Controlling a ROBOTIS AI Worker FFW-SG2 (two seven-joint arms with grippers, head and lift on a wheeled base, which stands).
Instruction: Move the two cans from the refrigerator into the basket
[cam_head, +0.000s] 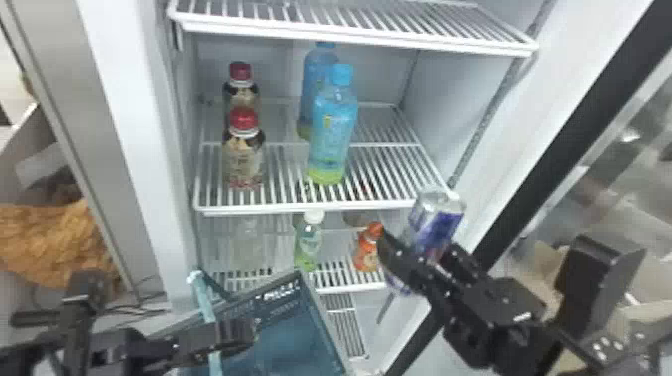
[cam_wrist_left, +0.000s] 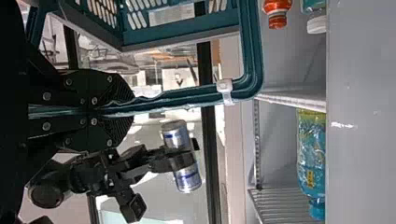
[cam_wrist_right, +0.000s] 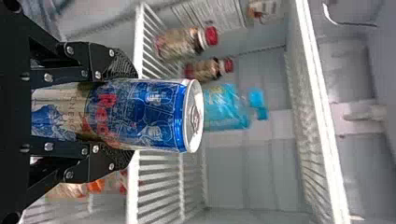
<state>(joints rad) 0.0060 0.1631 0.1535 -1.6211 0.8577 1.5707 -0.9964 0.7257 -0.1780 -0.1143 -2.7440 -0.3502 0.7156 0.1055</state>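
Right gripper: jaws closed around the can, one on each side of its body. The can, blue and silver, is held tilted, its top leaning to the right in the head view, at the right front of the refrigerator. In the right wrist view, the lidded end of the can projects past the fingertips.

Left gripper: jaws closed on the rim of the basket. The left wrist view shows the teal rim clamped between them, with a white tie fastened around the rim farther along. The basket is in front of the refrigerator's lower part, to the left of the can. The can is outside the basket.

Middle shelf: two red-capped bottles are located at the left, one behind the other. Two blue bottles stand to their right, one behind the other.

Lower shelf: a green bottle with a white cap stands left of an orange bottle. Both are upright.
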